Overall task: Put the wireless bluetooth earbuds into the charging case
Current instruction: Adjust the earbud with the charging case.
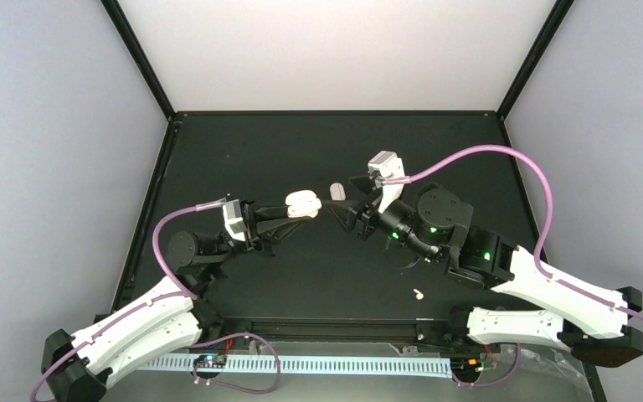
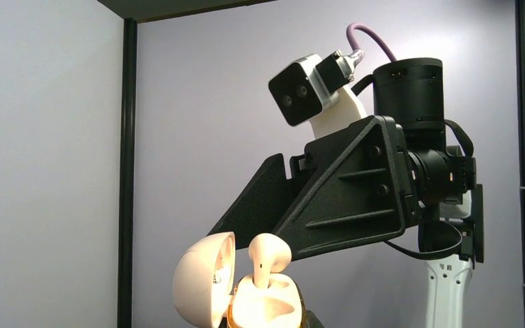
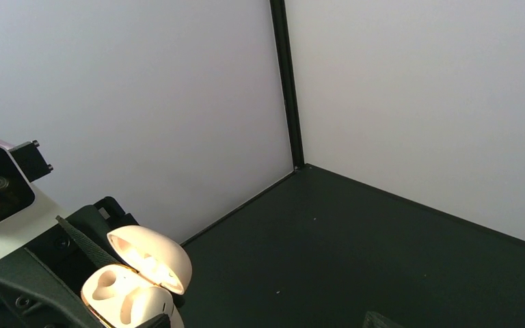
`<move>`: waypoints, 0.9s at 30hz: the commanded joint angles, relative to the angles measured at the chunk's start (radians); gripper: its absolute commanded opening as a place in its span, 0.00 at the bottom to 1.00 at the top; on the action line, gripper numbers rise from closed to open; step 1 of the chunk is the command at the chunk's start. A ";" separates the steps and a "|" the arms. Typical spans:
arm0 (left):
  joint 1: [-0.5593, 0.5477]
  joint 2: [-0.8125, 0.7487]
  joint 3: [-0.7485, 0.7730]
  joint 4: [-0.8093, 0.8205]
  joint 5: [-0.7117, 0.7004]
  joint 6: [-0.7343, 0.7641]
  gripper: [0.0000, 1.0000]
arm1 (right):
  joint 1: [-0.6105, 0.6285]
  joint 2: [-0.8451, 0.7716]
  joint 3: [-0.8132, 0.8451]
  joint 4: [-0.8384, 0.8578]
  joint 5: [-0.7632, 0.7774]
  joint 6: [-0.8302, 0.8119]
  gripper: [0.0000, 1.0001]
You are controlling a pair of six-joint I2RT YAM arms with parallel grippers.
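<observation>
**Open case held by the left arm, one earbud standing in it**

Top external view: the left arm reaches from the near-left corner toward the table's middle with its wrist about level. Its left gripper (image 1: pixel 291 209) is clenched on the smooth, glossy white, pill-shaped plastic charging case (image 1: pixel 303 203). The right arm bends in from the near right. Its right gripper (image 1: pixel 345 209) faces the case from just beside it, jaws spread. The two meet near the middle of the dark table (image 1: pixel 243 151), well apart from the black frame rails (image 1: pixel 146 213). A tiny cream-white plastic loose earbud (image 1: pixel 419 294) lies on the table near the right forearm, toward the near rail. It is too small to tell which way it points. A small pale oval lump (image 1: pixel 337 192) lies just beyond the right gripper, and I cannot tell what it is.

Left wrist view: the charging case (image 2: pixel 202 287) sits at the bottom with its lid swung open to the left and its mouth facing up. A cream-white seated earbud (image 2: pixel 268 254) stands stem-down in the base, its rounded head clear of the rim and its long axis near upright. The right gripper's black body sits just behind and above it. I cannot tell whether the two touch.

Right wrist view: the open charging case (image 3: pixel 147 263) shows at lower left, in the left gripper's grasp, lid uppermost. The right gripper holds nothing. Two fingertips show at the bottom edge, and the dark table stretches away to the corner post (image 3: pixel 286 82).
</observation>
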 commanded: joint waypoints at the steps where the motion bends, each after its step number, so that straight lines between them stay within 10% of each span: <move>1: -0.008 -0.004 0.014 0.020 -0.005 0.023 0.01 | 0.005 -0.009 -0.001 0.031 -0.031 -0.012 0.73; 27: -0.010 0.006 0.013 0.027 0.001 0.016 0.02 | 0.004 0.028 0.019 0.051 -0.098 -0.022 0.73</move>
